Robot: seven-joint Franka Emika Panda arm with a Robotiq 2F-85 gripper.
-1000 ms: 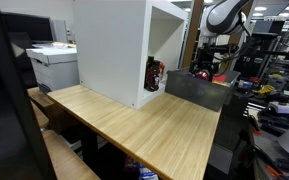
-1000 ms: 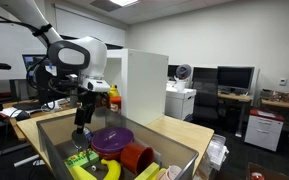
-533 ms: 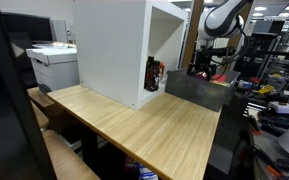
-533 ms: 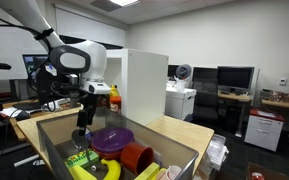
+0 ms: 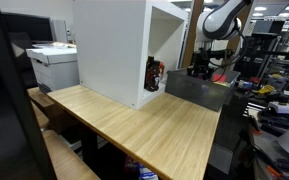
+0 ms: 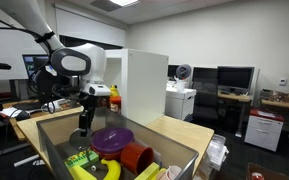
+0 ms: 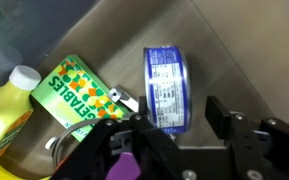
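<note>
A blue tin can with a white label lies on its side on the grey bin floor. My gripper straddles its near end: the left finger is close against the can, the right finger stands off with a gap. The jaws are open and grip nothing. Left of the can are a green patterned box and a yellow bottle with a white cap. In both exterior views the gripper reaches down into the clear-walled bin.
The bin also holds a purple bowl, a red cup and a banana. A white cabinet stands on the wooden table beside the bin. A storage box sits behind.
The arm has sunk slightly deeper into the bin and shifted a little sideways. The jaws have begun to narrow around the can.
</note>
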